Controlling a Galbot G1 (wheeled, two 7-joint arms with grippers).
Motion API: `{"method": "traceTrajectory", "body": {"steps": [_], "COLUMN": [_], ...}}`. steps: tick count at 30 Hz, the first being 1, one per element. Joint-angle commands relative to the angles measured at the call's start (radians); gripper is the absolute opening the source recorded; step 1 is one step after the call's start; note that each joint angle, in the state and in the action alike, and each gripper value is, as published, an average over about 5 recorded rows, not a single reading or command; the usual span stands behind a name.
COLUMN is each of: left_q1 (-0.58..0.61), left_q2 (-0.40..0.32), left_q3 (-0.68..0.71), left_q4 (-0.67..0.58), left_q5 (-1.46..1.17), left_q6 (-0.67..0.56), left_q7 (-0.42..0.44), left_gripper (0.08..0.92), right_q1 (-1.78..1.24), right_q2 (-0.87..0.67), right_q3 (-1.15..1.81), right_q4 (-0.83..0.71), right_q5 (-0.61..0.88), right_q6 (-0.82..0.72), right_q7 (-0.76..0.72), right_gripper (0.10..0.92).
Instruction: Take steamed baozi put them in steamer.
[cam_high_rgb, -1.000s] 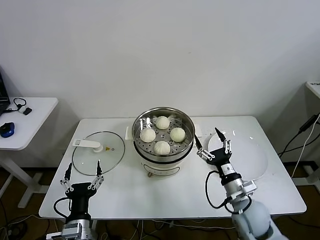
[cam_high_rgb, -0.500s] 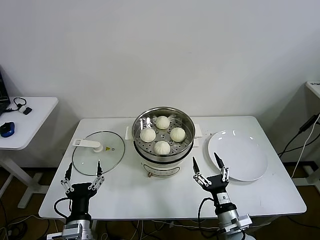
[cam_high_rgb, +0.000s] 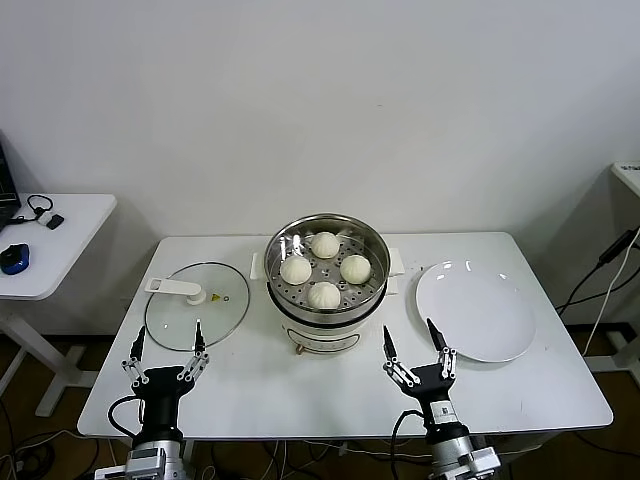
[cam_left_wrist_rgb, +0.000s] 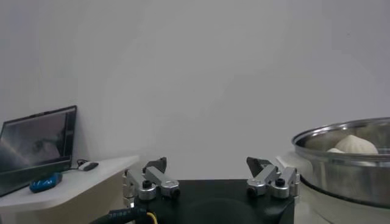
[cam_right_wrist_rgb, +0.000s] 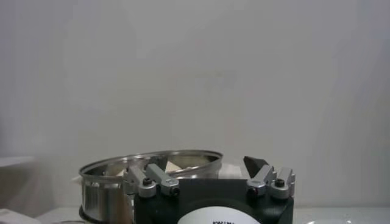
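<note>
**Clerk:** Any markings on record?

**Keeper:** One only: a small yellow triangular warning sticker on the glass lid (cam_high_rgb: 197, 305), beside its white handle. Its wording could not be read. In the right wrist view a strip of print showed on the tool's body, too cut off to read.

**Clerk:** Item, steamed baozi?

**Keeper:** Four steamed baozi (cam_high_rgb: 324, 269), cream-white, smooth, dome-shaped. All sat on the perforated tray inside the steamer (cam_high_rgb: 326, 275), spaced apart in a diamond: one far, one near, one to each side. Domes upward; being round, they had no long axis to note.

**Clerk:** Item, steamer?

**Keeper:** Round polished steel pot on a cream-white base, small side handles, standing upright at the middle of the white counter (cam_high_rgb: 250, 390), mouth open to the ceiling. The lid lay flat on the robot's left of it; a white plate (cam_high_rgb: 475, 311) lay flat on the right, bare.

**Clerk:** Tools?

**Keeper:** Left tool (cam_high_rgb: 166, 346) stood at the near counter edge, just before the lid, fingers spread apart and pointing level toward the wall, holding nothing. Right tool (cam_high_rgb: 416, 347) stood at the near edge between steamer and plate, fingers likewise spread wide, holding nothing.

**Clerk:** Other furniture?

**Keeper:** A side table (cam_high_rgb: 60, 250) at far left carried a blue mouse (cam_high_rgb: 14, 259).
</note>
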Motion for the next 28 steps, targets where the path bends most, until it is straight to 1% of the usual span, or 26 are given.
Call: {"method": "traceTrajectory", "body": {"steps": [1,28], "left_q1": [0.001,0.007], "left_q2": [-0.049,-0.049], "left_q3": [0.0,0.0], "left_q4": [-0.001,-0.004], "left_q5": [0.003,0.005], "left_q6": [0.002,-0.001], "left_q7": [0.0,-0.001], "left_gripper": [0.823,0.823], "right_q1": [-0.019,-0.02], "right_q2": [0.014,0.02], "right_q3": [-0.004,-0.017], "right_q4": [0.002,0.002], "right_q5": [-0.008,-0.016], "right_q6": [0.01,0.012], "right_q7": [0.003,-0.012], "right_gripper": [0.823,0.823]}}
